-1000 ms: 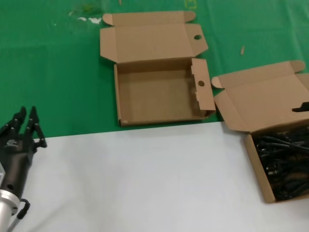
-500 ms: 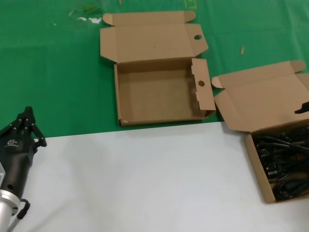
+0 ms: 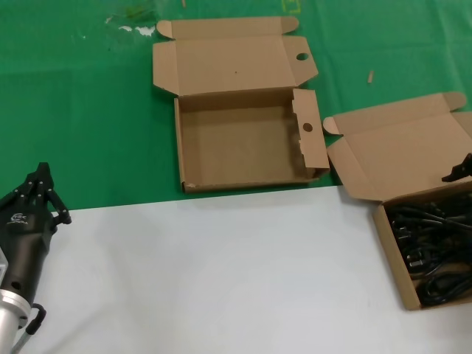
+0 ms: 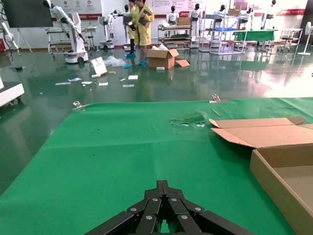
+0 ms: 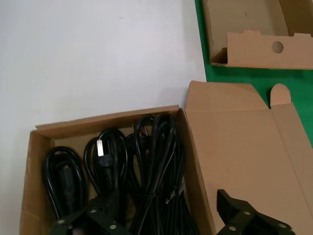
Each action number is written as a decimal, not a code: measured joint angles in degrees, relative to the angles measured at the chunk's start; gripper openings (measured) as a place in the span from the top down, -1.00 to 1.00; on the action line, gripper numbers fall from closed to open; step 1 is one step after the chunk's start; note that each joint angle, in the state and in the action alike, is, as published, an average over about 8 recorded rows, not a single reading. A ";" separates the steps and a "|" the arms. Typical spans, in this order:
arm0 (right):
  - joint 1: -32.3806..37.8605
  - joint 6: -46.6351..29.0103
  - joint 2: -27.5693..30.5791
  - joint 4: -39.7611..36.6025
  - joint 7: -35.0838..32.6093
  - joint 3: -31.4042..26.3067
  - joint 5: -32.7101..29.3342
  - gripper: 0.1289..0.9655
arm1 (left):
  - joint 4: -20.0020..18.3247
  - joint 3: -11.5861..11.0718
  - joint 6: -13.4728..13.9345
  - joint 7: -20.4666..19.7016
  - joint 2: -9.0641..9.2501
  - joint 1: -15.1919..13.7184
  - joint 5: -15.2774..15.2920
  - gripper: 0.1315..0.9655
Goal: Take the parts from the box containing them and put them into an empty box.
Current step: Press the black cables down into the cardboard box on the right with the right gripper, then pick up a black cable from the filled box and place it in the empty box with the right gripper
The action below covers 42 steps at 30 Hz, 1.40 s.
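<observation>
My right end effector (image 3: 459,169), fingers spread wide, hangs over the mailer box (image 3: 394,258) of power cords (image 3: 435,251) by the empty box (image 3: 243,140); wrist view: cords (image 5: 146,161) look floppy, so I'd pinch a bundle's middle.

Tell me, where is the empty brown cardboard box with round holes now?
In the head view, the empty brown cardboard box lies open on the green cloth, centre, left of the cord-filled box.

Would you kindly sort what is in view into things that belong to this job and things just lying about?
Job:
power cords
cord box
empty box with holes
right gripper, open above the cords

Lying about:
white marks on the green cloth
left gripper, shut, parked on the left
</observation>
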 joint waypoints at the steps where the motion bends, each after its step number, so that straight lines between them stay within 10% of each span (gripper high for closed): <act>1: -0.09 -0.17 0.14 0.31 0.54 -0.05 0.09 -0.56 | 0.00 0.00 0.00 0.00 0.00 0.00 0.00 0.98; 26: -3.09 2.55 -1.46 0.02 2.38 -1.12 1.35 0.71 | 0.00 0.00 0.00 -0.02 0.00 0.00 0.00 0.98; 42: 2.55 -8.67 4.29 14.71 12.19 -1.96 3.01 0.86 | 0.00 0.00 0.00 -0.02 0.00 0.00 0.01 0.98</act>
